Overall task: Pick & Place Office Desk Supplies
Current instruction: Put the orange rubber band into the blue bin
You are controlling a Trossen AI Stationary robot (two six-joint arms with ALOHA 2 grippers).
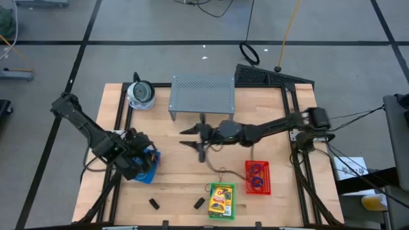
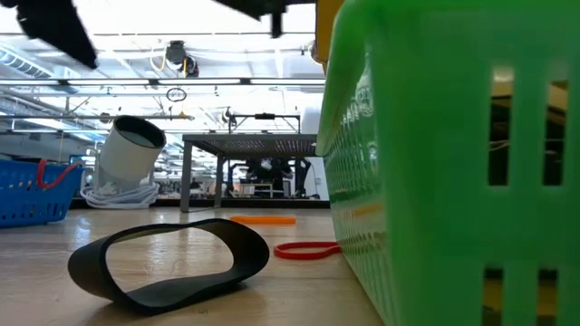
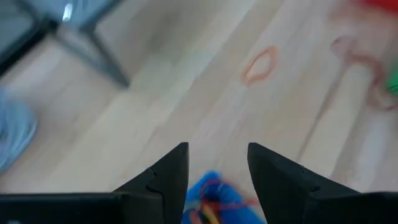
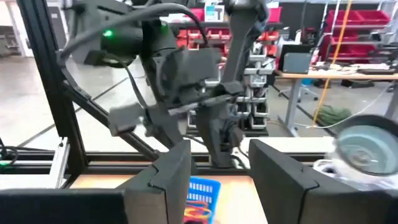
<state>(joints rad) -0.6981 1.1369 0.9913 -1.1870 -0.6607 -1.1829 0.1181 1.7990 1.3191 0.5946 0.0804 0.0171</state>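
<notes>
My left gripper (image 3: pixel 217 167) hangs open over the blue basket (image 1: pixel 149 166) at the table's left; the basket holds coloured rubber bands (image 3: pixel 211 202). My right gripper (image 1: pixel 192 137) stands open above the table's middle, in front of the grey shelf (image 1: pixel 202 94), and points toward the left arm; nothing is between its fingers (image 4: pixel 221 165). An orange rubber band (image 3: pixel 260 65) and a red one (image 2: pixel 304 250) lie flat on the wood. A yellow crayon box (image 1: pixel 222 199) lies in the green basket (image 1: pixel 234 211). Two black bands (image 1: pixel 154 204) (image 1: pixel 199 203) lie near the front edge.
A red basket (image 1: pixel 257 177) with rubber bands stands right of centre. The round white-grey object (image 1: pixel 140 94) sits at the far left beside the shelf. The left arm's body (image 4: pixel 174 74) rises in front of my right gripper. Bare wood lies between the baskets.
</notes>
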